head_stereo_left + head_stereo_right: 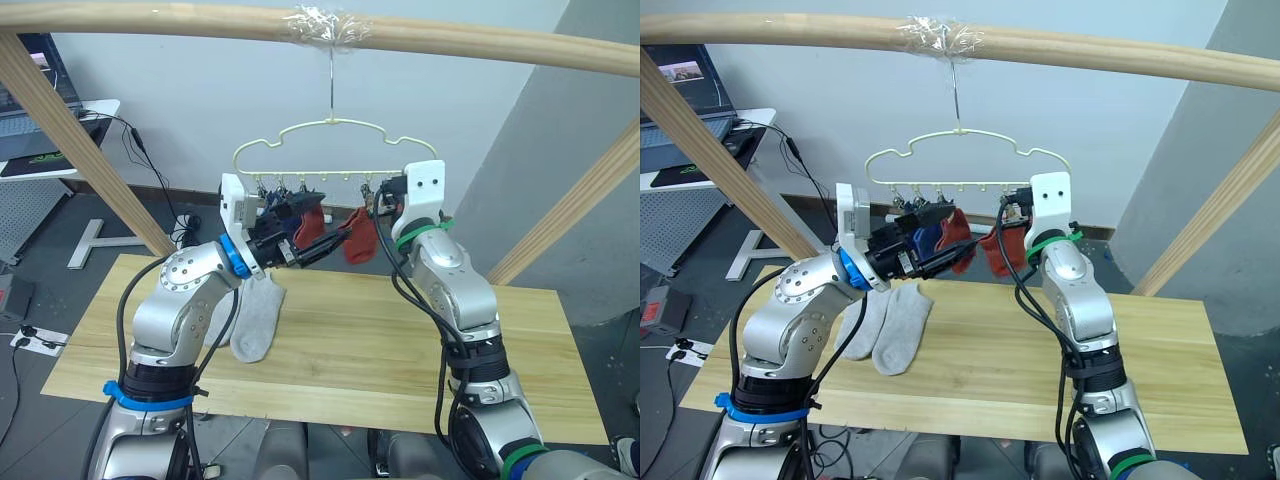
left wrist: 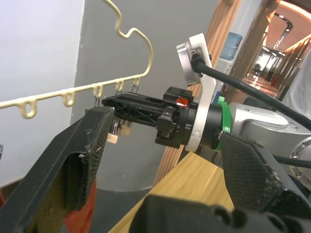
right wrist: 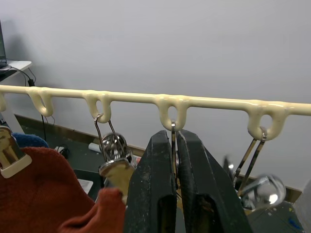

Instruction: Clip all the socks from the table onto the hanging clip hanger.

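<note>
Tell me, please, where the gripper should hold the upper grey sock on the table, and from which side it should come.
Probably grip the grey sock at its cuff end, nearest the clip hanger, coming from above. It lies flat on the table, partly over the second grey sock, so a top pinch at that open edge should lift it alone.
</note>
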